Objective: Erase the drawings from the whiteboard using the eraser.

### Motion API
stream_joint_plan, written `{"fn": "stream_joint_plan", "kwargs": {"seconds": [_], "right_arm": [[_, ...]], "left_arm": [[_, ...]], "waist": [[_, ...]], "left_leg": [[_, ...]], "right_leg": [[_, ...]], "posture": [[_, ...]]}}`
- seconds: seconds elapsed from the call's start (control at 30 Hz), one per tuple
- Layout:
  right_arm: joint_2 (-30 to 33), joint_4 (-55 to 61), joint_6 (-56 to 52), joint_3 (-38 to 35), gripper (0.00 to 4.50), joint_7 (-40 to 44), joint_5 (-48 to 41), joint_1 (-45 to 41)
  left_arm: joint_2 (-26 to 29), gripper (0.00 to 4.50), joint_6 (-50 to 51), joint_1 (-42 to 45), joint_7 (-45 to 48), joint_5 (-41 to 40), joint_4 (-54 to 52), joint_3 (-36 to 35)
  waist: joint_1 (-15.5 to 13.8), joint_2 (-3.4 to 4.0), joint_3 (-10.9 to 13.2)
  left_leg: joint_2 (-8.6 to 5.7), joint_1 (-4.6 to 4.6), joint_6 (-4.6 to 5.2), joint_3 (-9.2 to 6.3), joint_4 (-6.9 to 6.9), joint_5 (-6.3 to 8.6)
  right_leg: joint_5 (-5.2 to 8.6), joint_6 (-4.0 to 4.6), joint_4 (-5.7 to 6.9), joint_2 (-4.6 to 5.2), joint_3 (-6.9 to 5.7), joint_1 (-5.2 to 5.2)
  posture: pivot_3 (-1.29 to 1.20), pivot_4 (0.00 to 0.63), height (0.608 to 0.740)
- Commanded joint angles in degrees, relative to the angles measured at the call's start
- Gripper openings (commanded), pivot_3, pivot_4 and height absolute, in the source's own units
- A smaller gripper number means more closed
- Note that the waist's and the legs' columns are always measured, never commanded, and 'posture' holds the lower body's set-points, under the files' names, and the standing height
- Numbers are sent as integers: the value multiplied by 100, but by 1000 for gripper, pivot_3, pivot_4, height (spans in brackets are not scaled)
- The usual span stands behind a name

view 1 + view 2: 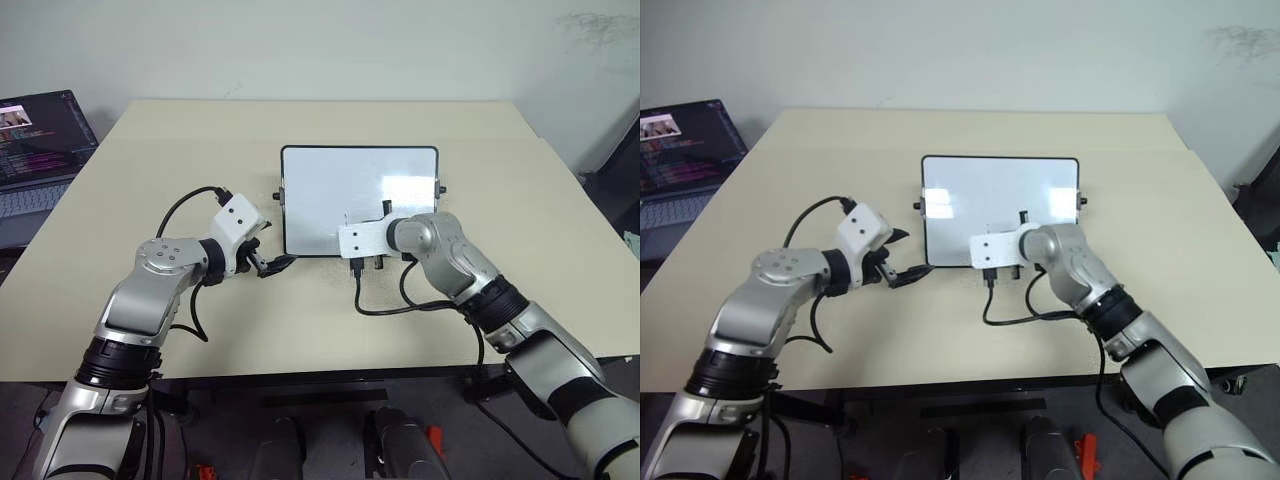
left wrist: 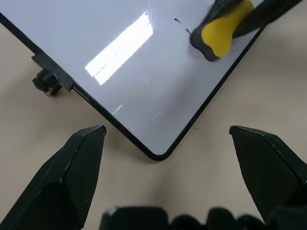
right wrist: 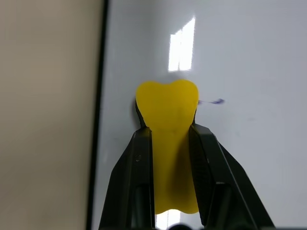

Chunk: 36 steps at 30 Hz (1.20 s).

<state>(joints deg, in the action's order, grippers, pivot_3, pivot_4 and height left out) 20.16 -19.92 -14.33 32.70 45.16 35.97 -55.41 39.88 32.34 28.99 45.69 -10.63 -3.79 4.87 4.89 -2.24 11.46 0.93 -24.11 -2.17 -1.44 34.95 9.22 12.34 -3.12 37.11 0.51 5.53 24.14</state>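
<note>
Nearest us, the left gripper (image 2: 165, 132) hangs just off the near corner of the whiteboard (image 1: 330, 195), jaws wide w/ nothing between them, fingertips either side of that rounded corner but apart from it. We'd keep it there as a stop, or close it in on the frame if the board starts to slide. Just beyond, the right gripper (image 3: 168, 129) has its jaws narrow, clamped on the eraser (image 3: 167, 112), whose yellow nose sits against the white face near the board's near edge. For a good wipe we'd press flat, not on one corner, and sweep sideways over what's left of the drawings (image 3: 217, 101): a short dark dash just beside the eraser, approx. one or two specks as the left wrist view gives them; too small to read as digits. The board lies flat at mid-table, glossy, thin black frame, small knobs at the side edges, the far part looking clean.
</note>
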Motion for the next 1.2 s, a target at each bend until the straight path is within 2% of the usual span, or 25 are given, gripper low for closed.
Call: {"fn": "stream_joint_plan", "kwargs": {"seconds": [0.03,0.3,0.83,1.2], "right_arm": [[-83,-144,-285,-286,677,-408,121,-330],[-291,-478,-508,-404,673,-946,134,-603],[-7,402,-271,154,673,234,208,116],[-193,-137,-526,-190,672,-515,239,-358]], "left_arm": [[-12,4500,-85,119,-3,28,-83,-52],[-22,4500,-81,129,-4,42,-101,-72],[-40,4500,-98,150,21,50,-81,-61],[-43,4500,-80,147,8,57,-92,-71]], "waist": [[4,0,0],[5,0,0],[7,0,0],[16,0,0]], "left_leg": [[0,0,0,-1,0,0],[0,-3,0,0,-5,0],[0,-2,0,0,-3,1],[2,1,0,0,-3,0]], "right_leg": [[0,0,0,0,-1,0],[0,0,-2,0,-1,2],[0,0,-2,0,-1,1],[0,1,-2,0,-1,1]], "posture": [[0,150,740],[0,150,740],[0,150,740],[0,150,740]]}}
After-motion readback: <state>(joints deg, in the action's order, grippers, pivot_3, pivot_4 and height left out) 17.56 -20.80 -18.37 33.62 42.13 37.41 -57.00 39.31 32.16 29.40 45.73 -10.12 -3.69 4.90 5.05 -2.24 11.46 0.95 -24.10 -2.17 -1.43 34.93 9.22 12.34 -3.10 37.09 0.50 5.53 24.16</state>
